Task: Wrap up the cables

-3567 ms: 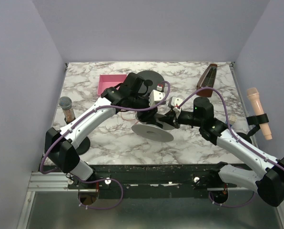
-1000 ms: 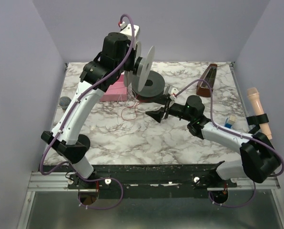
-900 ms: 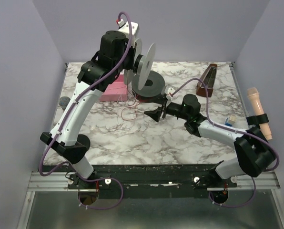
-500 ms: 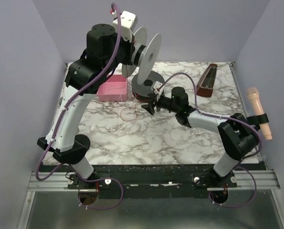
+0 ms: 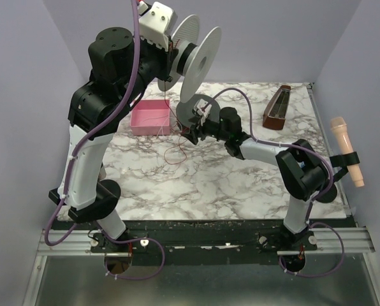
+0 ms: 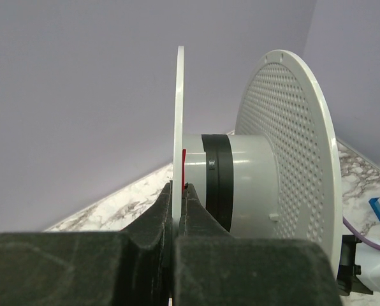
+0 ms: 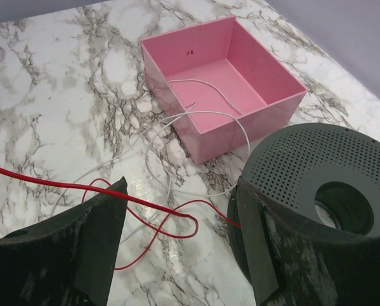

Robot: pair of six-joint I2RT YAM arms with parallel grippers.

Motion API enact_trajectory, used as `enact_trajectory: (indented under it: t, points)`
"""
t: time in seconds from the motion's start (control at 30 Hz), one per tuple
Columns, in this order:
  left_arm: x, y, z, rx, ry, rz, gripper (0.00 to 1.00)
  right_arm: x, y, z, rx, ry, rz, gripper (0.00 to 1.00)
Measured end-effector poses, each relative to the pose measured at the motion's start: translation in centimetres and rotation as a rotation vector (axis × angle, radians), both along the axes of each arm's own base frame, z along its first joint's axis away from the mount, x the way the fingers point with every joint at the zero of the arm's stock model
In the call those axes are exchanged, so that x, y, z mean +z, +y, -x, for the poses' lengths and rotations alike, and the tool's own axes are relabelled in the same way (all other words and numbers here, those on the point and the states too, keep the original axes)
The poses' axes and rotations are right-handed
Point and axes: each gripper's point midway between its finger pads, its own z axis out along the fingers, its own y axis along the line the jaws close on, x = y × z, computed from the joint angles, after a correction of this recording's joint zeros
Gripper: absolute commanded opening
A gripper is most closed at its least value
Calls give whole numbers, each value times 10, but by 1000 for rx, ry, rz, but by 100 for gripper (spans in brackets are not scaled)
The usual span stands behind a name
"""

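My left gripper (image 5: 171,56) is raised high over the back of the table, shut on the thin flange (image 6: 179,115) of a white spool (image 5: 199,60). In the left wrist view the left gripper (image 6: 177,189) pinches that flange, with a sliver of red beside it at the hub (image 6: 241,182). A thin red cable (image 5: 174,152) lies in loose loops on the marble and a strand rises toward the spool. My right gripper (image 5: 189,135) hovers low over the loops, open. In its wrist view the red cable (image 7: 145,205) crosses between the fingers of the right gripper (image 7: 180,220).
A pink box (image 7: 222,83) stands just past the loops, with a white cable (image 7: 177,121) trailing out of it. A dark grey perforated spool (image 7: 317,185) lies flat by the right finger. A brown wedge-shaped object (image 5: 278,105) sits at the back right.
My left arm has lifted the white spool higher and turned it. The right gripper has slid left across the table to the red loops and opened.
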Motion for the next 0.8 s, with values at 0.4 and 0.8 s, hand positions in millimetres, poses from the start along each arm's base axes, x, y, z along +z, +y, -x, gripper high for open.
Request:
enact_trajectory:
  t: [0.4,0.8]
  points:
    - [13,-7,6,-27,-38,10,0,-6,17,-1,26,140,-116,41]
    - [23,-8,14,-60,-62,28,0,9,30,-13,26,224,-244,12]
